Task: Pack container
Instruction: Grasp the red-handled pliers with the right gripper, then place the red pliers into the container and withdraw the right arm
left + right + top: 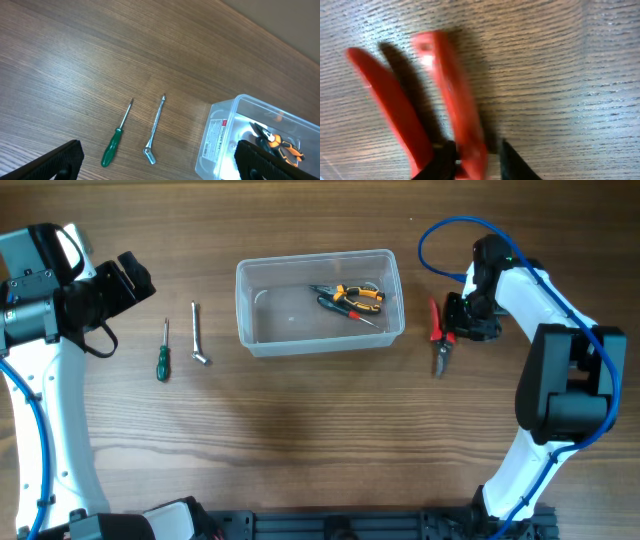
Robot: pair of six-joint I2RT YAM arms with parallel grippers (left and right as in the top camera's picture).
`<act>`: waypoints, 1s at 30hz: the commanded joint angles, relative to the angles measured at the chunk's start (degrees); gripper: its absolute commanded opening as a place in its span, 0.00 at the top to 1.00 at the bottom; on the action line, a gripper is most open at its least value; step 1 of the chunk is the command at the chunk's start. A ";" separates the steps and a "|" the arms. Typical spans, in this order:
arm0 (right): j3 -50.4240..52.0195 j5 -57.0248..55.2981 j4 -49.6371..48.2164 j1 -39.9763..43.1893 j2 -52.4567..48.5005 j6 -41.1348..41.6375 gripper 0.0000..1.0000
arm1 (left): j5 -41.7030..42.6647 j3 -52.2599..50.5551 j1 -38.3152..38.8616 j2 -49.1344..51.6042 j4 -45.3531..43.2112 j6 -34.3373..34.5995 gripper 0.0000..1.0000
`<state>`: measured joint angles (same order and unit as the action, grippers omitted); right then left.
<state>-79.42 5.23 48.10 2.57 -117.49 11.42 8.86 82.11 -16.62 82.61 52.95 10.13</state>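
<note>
The clear plastic container (pixel 245 310) stands at the middle back of the table and holds orange-handled pliers (pixel 360 294) and a dark screwdriver (pixel 345 308). It also shows in the left wrist view (pixel 215 145). Red-handled pliers (pixel 438 340) lie on the table to its right. My right gripper (pixel 456 320) is over them. In the right wrist view its fingers (pixel 477 157) are closing at the red handles (pixel 455 100). My left gripper (pixel 135 280) is open and empty at the far left, with its fingers (pixel 157 152) wide apart above the table.
A green-handled screwdriver (pixel 162 352) and a silver socket wrench (pixel 198 333) lie side by side left of the container; both also show in the left wrist view, the screwdriver (pixel 115 142) and the wrench (pixel 154 131). A blue cable (pixel 440 240) loops above the right arm.
</note>
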 commanded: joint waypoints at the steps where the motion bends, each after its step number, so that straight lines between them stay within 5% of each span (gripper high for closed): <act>1: 0.31 -0.28 -1.84 -0.07 -1.22 -1.03 0.90 | 0.50 0.79 -0.22 -0.09 -0.13 -0.92 0.00; 7: -7.04 0.70 0.94 -0.33 9.53 -2.78 0.96 | 0.50 0.79 -0.22 -0.09 -0.11 -0.92 0.00; 11: -13.53 10.43 0.28 -4.68 20.92 -15.19 0.96 | 0.50 0.79 -0.22 -0.09 -0.11 -0.92 0.00; 15: -15.61 20.63 -4.48 -15.08 26.01 -37.86 0.96 | 0.50 0.79 -0.22 -0.09 -0.11 -0.92 0.00; 19: -15.56 20.76 -7.10 -25.53 20.48 -64.24 0.96 | 0.50 0.79 -0.22 -0.09 -0.11 -0.92 0.00; 22: -15.56 20.74 -11.26 -29.53 13.97 -74.36 0.96 | 0.50 0.79 -0.22 -0.09 -0.09 -0.92 0.00; 30: -15.56 16.00 -17.14 -32.33 -6.56 -77.24 0.96 | 0.50 0.79 -0.22 -0.09 -0.11 -0.92 0.00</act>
<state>-94.91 21.76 30.13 -29.10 -120.99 -64.55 8.86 82.11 -16.62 82.61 52.95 10.13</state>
